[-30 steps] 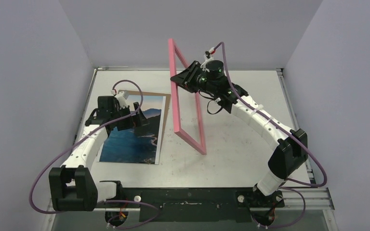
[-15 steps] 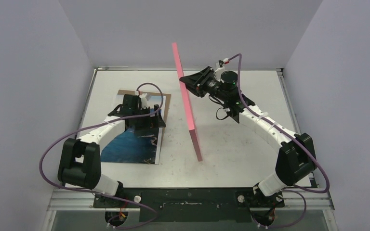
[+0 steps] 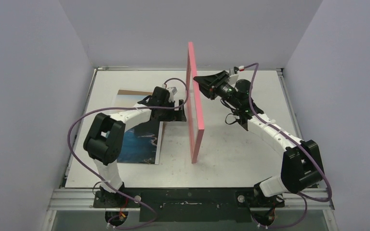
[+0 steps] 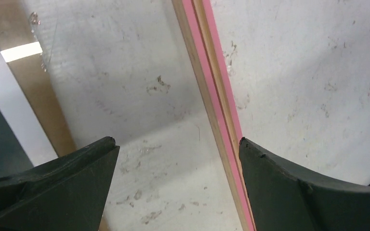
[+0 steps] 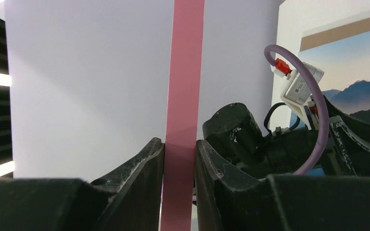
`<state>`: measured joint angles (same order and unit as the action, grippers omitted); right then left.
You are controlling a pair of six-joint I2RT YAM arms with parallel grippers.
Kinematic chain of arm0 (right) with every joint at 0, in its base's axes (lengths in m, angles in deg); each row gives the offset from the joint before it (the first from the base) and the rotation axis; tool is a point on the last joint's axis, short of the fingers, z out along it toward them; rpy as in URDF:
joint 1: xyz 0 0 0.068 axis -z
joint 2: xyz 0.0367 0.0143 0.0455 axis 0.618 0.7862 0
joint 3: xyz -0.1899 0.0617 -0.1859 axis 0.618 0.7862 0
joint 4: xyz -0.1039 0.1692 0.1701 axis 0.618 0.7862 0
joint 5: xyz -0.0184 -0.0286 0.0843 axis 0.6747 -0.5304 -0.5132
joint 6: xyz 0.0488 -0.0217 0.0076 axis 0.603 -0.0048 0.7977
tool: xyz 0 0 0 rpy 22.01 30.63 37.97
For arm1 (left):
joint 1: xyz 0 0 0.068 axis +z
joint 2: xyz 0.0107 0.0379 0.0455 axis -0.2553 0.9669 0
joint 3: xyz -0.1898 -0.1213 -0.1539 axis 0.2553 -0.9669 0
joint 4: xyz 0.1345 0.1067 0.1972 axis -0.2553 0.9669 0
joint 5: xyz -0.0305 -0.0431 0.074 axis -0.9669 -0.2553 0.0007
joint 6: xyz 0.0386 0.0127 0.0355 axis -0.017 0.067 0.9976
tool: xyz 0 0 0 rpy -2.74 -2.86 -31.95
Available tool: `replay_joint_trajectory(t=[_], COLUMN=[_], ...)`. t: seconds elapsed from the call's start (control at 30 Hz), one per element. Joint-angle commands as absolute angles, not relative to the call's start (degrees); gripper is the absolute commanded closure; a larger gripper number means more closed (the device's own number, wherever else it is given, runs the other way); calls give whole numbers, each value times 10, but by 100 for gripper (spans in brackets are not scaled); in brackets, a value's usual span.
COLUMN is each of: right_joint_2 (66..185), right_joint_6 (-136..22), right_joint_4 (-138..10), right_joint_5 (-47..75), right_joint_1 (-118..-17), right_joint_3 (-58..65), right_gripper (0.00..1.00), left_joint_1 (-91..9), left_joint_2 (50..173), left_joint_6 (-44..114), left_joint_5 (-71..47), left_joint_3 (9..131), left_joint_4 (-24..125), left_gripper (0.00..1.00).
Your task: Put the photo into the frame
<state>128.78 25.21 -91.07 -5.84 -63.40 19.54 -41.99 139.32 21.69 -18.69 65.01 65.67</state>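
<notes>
The pink frame [image 3: 196,106] stands on edge near the table's middle, its lower corner resting on the surface. My right gripper [image 3: 201,81] is shut on its upper bar; in the right wrist view the pink bar [image 5: 185,72] sits pinched between both fingers of that gripper [image 5: 179,144]. The photo [image 3: 137,142], blue mountains and water, lies flat at the left, partly under my left arm. My left gripper [image 3: 180,113] is open just left of the frame. In the left wrist view the frame's bar [image 4: 212,91] runs close by the right finger [image 4: 289,183].
A brown backing board [image 3: 127,92] lies under the photo's far end, and its edge [image 4: 38,96] shows in the left wrist view. Lilac walls close in the table on three sides. The arm bases sit on the black rail [image 3: 188,197] at the near edge.
The right arm has swung the frame rightwards and turned it from a tilt to near upright. The left arm has moved from over the photo across to the frame's left side.
</notes>
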Motion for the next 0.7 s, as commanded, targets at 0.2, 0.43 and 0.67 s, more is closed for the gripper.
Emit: replay_joint_trajectory(t=[0.2, 0.43, 0.67], right_joint_2=[1195, 1169, 1177], right_joint_6=[272, 257, 194], right_joint_4=[-999, -973, -901], right_joint_5=[-102, -143, -181], right_joint_1=[-559, -508, -488], right_joint_3=[300, 337, 313], right_gripper=[95, 95, 95], left_joint_1=[-460, -502, -535], left_joint_2=[1465, 1516, 1573], left_joint_6=[218, 222, 250], left_joint_5=[-173, -186, -140], left_joint_3=[737, 791, 844], left_joint_4=[641, 648, 682], left_gripper=[4, 4, 4])
